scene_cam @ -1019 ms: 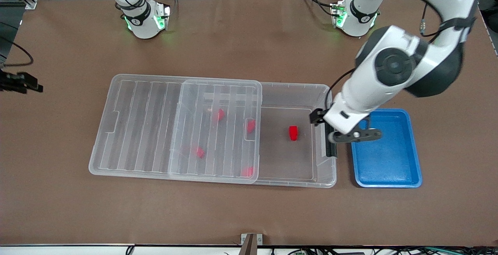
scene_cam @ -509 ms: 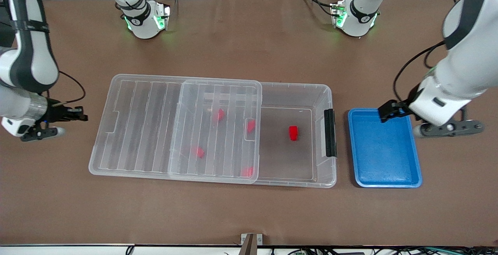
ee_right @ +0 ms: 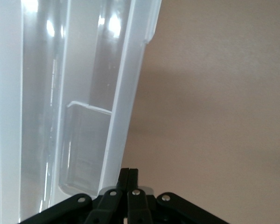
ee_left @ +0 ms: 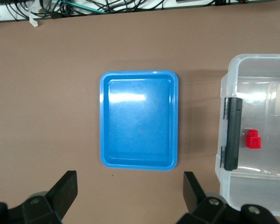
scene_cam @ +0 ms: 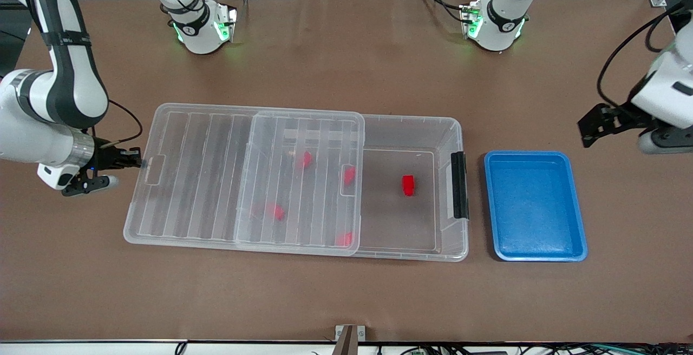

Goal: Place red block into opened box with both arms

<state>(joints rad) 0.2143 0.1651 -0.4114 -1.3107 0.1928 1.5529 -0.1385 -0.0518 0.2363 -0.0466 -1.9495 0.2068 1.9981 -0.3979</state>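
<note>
Your right gripper [scene_cam: 130, 158], jaws clenched, presses against the lid [scene_cam: 243, 176] edge to slide it; your left gripper [ee_left: 130, 196], jaws released, hangs over the tabletop [scene_cam: 346, 301] beside the blue tray [scene_cam: 576, 247], the red block [scene_cam: 408, 185] resting in the box [scene_cam: 452, 127].

Lid [scene_cam: 243, 176] covers most of box [scene_cam: 449, 127]; latch-end section open from above.

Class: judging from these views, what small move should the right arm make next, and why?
Probably push the lid toward the black latch. The right gripper, fingers shut, sits at the lid's end edge; the red block already lies in the box, still uncovered there, and the open left gripper is away over bare table.
</note>
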